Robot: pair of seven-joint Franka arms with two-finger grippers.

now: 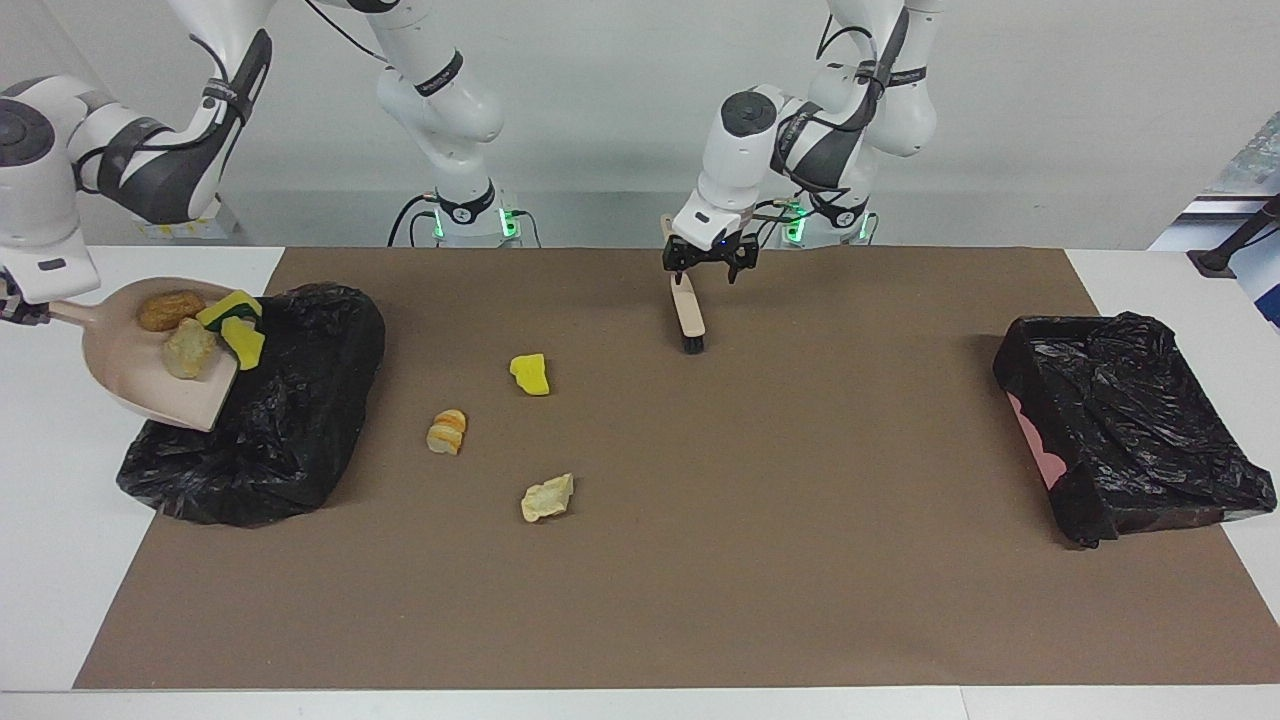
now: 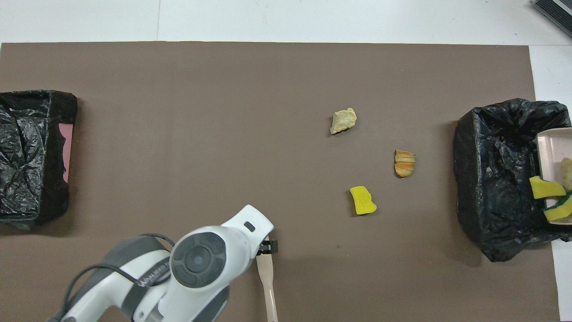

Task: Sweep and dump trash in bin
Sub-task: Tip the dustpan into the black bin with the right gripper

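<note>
While the right gripper (image 1: 22, 308) is closed on the handle of the beige dustpan (image 1: 150, 360) at the right arm's end of the table, four bits of trash ride in the pan: a brown bread lump (image 1: 170, 309), a tan lump (image 1: 189, 347) and two yellow sponge chunks with green backing (image 1: 233, 322). The pan's lip tips down over the rim of the black-bagged bin (image 1: 280, 420) there, but as far as I can tell nothing has slid out yet, so this load is not dumped.

The left gripper (image 1: 708, 260) hangs with its fingers spread wide and holds nothing, just over the handle of the black-bristled brush (image 1: 688, 315), which lies flat on the brown mat (image 1: 700, 560) near the robots' edge of the table.

Three bits are unswept on the mat, toward the right arm's end: a yellow sponge piece (image 1: 529, 373) nearest the robots, an orange-brown bread lump (image 1: 447, 431) closer to the bin, and a pale tan lump (image 1: 548, 497) farthest from the robots.

A second bagged bin (image 1: 1130, 430) sits at the left arm's end of the table.

I judge the task a little over half done: emptying this load comes next, then sweeping up and dumping the last three bits
</note>
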